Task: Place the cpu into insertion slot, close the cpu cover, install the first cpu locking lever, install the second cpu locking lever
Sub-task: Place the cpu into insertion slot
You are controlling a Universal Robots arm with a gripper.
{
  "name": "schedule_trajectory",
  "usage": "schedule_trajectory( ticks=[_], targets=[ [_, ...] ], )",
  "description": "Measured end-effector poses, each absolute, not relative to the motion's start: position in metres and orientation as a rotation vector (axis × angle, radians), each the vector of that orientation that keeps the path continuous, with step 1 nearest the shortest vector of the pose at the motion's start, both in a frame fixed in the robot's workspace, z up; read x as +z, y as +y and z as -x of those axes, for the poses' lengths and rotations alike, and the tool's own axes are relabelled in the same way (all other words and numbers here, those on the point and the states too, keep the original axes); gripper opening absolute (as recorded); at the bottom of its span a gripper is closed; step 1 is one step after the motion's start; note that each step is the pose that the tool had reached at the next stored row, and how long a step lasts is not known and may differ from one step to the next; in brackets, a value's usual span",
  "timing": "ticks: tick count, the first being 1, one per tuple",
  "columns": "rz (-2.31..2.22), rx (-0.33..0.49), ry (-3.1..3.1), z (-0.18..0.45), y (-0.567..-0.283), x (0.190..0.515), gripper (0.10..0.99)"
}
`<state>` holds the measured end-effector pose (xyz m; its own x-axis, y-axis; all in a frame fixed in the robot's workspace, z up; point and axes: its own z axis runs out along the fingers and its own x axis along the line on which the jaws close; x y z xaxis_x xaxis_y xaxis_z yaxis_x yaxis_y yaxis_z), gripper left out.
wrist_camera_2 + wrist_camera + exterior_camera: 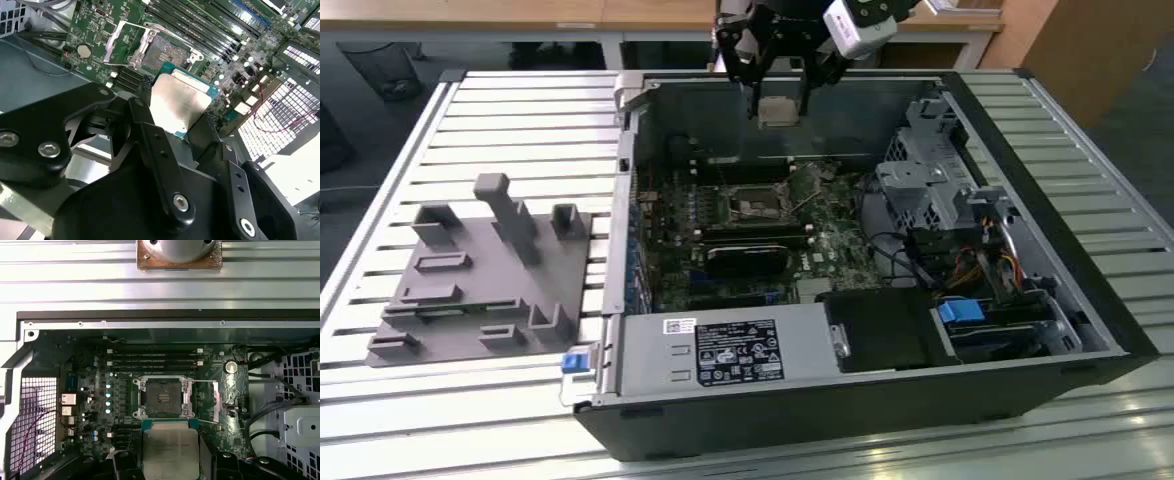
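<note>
Gripper point(777, 98) stands over the far wall of the open computer case point(1067, 330), at twelve o'clock in the exterior view. Its two black fingers point(146, 112) are pinching the cpu point(777, 112) by opposite edges, with the pale metal top facing outward. The cpu hangs clear above the motherboard point(834, 255) and touches nothing but the fingers. The insertion slot point(754, 205) lies below it, toward six o'clock from the cpu in the exterior view, well apart from it. In the first wrist view the insertion slot point(162, 397) is bare, its dark contact field exposed. The cpu cover point(206, 400) is swung open and lies flat just beside the slot, on the side away from the barred opening in the case wall. The second wrist view confirms this: cpu point(177, 102) held near the slot point(169, 52), cover point(122, 42) folded back. Memory slots point(152, 357) run parallel along one side of the socket. The case rests on a slatted table point(520, 120). A grey fixture point(480, 270) sits at nine o'clock of the case, and the power supply point(720, 352) at six o'clock inside it.
</note>
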<state>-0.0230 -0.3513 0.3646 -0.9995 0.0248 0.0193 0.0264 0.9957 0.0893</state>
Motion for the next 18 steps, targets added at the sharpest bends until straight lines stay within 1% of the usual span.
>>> schedule_trajectory(
  ticks=[18],
  targets=[
    [0.165,-0.141,-3.119,0.0231,-0.3513,0.3645,0.545]
  ],
)
